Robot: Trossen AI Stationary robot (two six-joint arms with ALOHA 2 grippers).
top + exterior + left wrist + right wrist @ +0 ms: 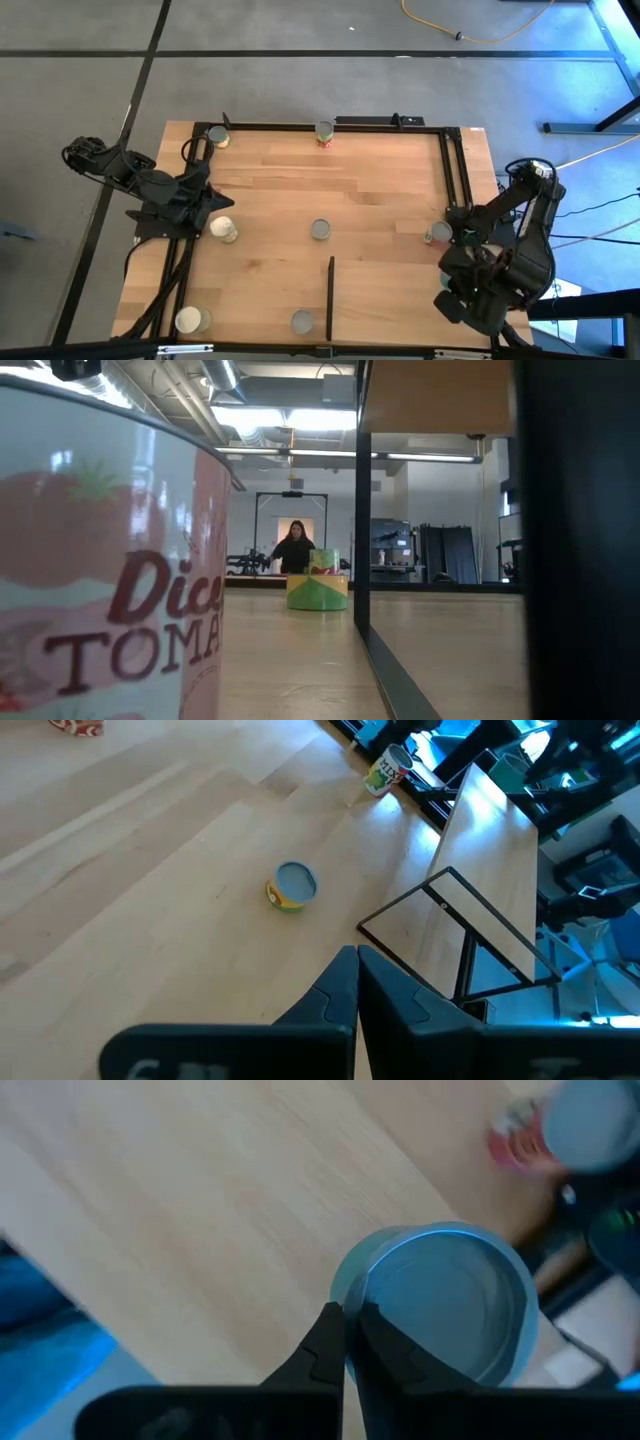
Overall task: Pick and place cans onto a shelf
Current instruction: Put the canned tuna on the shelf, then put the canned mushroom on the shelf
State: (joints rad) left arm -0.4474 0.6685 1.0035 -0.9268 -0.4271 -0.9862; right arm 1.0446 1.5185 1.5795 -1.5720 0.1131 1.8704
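1. Left gripper: fingers pressed together, empty, at table's left edge beside cream-topped can.
2. Light-wood shelf panel with thin black edge strip: bare, front right.
3. Right gripper: closed, fingertips at grey-topped round tin; grip unclear.

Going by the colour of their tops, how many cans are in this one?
Grey-topped cans: 6, one of them seen only in the right wrist view
Cream-topped cans: 2
Total: 8
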